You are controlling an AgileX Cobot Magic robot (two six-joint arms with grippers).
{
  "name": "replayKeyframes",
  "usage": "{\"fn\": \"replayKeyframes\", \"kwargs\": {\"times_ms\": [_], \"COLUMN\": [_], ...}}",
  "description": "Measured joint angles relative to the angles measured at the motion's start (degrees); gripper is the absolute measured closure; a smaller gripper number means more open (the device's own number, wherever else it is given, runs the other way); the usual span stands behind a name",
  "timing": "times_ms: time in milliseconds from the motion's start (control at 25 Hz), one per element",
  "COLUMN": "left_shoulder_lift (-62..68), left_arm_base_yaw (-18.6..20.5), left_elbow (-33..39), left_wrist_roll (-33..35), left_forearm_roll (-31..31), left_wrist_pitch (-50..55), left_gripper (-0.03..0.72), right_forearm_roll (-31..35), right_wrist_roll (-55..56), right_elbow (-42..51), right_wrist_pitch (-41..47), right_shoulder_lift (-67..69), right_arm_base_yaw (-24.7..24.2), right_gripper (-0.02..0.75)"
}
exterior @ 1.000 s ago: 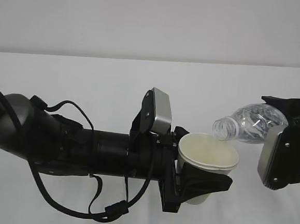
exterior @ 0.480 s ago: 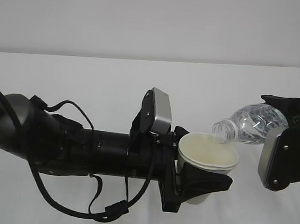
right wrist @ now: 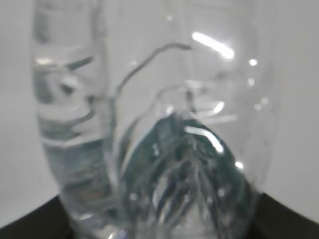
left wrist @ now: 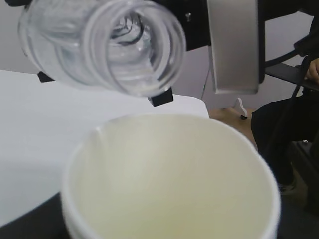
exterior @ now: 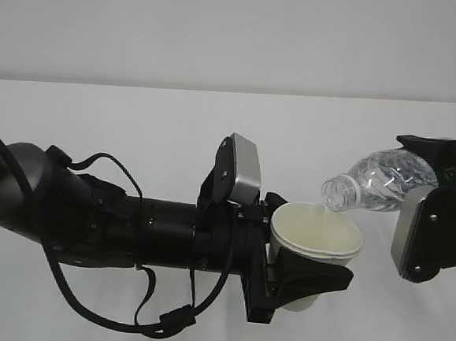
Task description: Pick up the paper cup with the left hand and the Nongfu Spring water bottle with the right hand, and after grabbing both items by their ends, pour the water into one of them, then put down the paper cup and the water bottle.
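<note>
1. Right hand [exterior: 449, 168] cut off by the right edge in the exterior view; its fingers can't be made out, and the base of the water bottle [exterior: 379, 181] is hidden behind it.
2. Lower body of the paper cup [exterior: 313, 252] covered by the left hand [exterior: 303, 275]; cup bottom visible below it.
3. Left wrist view: cup [left wrist: 169, 174] cropped at the bottom edge, rim soft and blurred; bottle [left wrist: 102, 45] cut by the top edge.
4. Right wrist view: bottle [right wrist: 149, 129] fills the frame, blurred, top and bottom cropped; label unreadable.
5. Water stream or level: can't tell in any view.
6. Tabletop [exterior: 137, 124] edges run out of frame.
</note>
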Motion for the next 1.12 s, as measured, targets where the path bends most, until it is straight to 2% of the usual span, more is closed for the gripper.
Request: {"fn": "replayKeyframes", "kwargs": {"times_ms": [1120], "left_shoulder_lift": [0.0], "left_arm_base_yaw": [0.0], "left_elbow": [0.0], "left_wrist_roll": [0.0], "left_forearm_roll": [0.0], "left_wrist_pitch": [0.0], "left_gripper": [0.218], "right_forearm_roll": [0.0], "right_wrist_roll": [-2.3], "right_elbow": [0.0], "right_wrist_pitch": [-0.2], "right_shoulder_lift": [0.0], "right_arm_base_yaw": [0.0], "right_gripper": [0.316]}}
